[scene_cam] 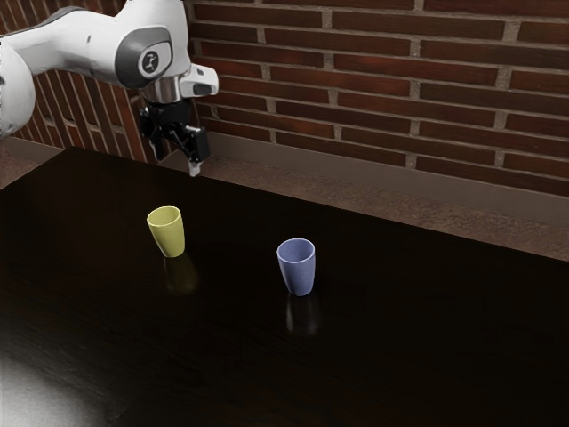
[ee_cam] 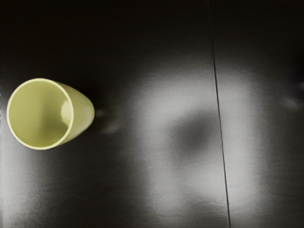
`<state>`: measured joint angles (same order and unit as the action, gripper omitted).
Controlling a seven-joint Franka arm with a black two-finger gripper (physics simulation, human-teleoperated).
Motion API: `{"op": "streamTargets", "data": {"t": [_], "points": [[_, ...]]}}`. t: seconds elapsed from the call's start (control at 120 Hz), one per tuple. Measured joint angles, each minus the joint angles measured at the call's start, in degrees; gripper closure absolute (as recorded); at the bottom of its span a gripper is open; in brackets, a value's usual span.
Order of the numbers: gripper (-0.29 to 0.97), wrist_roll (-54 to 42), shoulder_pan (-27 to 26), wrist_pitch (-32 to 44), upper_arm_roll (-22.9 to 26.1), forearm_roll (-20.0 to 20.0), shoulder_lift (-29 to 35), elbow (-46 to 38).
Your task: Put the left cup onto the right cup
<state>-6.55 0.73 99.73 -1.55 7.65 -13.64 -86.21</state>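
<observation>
**Brick backdrop, dark table: arm high, yellow cup not yet taken**

Red brick wall [scene_cam: 400,80] behind, glossy black table [scene_cam: 400,356] below. A thin seam [ee_cam: 218,114] crosses the table top in the wrist view.

Franka arm [scene_cam: 80,44] enters from the exterior view's upper left. Its gripper [scene_cam: 178,163] hangs well above the table, up and back from the yellow cup [scene_cam: 166,231]. Jaws released, spread, nothing between them.

Yellow cup stands upright, mouth up, toward the exterior view's left. Judged to be the "left cup". In the wrist view the yellow cup [ee_cam: 45,114] is seen from above, off to the side of the hand and not under it. Blue cup [scene_cam: 296,265] stands upright, well apart from the yellow one, toward the exterior view's right. Judged to be the target. Task not started: both cups sit on the table.

Step in hand: approach.
- Centre the hand over the yellow cup before dropping.
- Pinch one side of the wall at the rim, or span the body.
- Keep the cup upright and lift straight.
- The walls taper, so the grip may slip.
- Line it up over the blue cup's mouth and lower slowly so it isn't tipped.

Writing: a small round emblem [scene_cam: 153,60] on the arm's joint cap, no readable text. Cups are plain.
</observation>
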Motion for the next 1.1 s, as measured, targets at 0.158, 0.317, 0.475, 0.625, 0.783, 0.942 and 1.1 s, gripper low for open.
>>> {"op": "streamTargets", "data": {"t": [0.158, 0.317, 0.475, 0.625, 0.783, 0.942, 1.1], "points": [[0.00, -1.9, 0.0, 2.1, -2.0, -0.8, -1.5, 0.1], [0.00, -4.4, 0.0, 3.3, -3.2, -1.3, -2.7, 1.5], [0.00, -6.7, 0.2, 4.0, -4.3, -1.7, -3.4, 1.9], [0.00, -8.8, 0.3, 5.1, -5.6, -2.6, -4.7, 1.9], [0.00, -10.8, 0.4, 6.4, -6.8, -3.7, -5.9, 1.8], [0.00, -12.6, 1.0, 7.8, -7.4, -4.7, -7.4, 1.7], [0.00, -14.1, 1.4, 9.3, -7.6, -5.3, -8.8, 1.5]]}}
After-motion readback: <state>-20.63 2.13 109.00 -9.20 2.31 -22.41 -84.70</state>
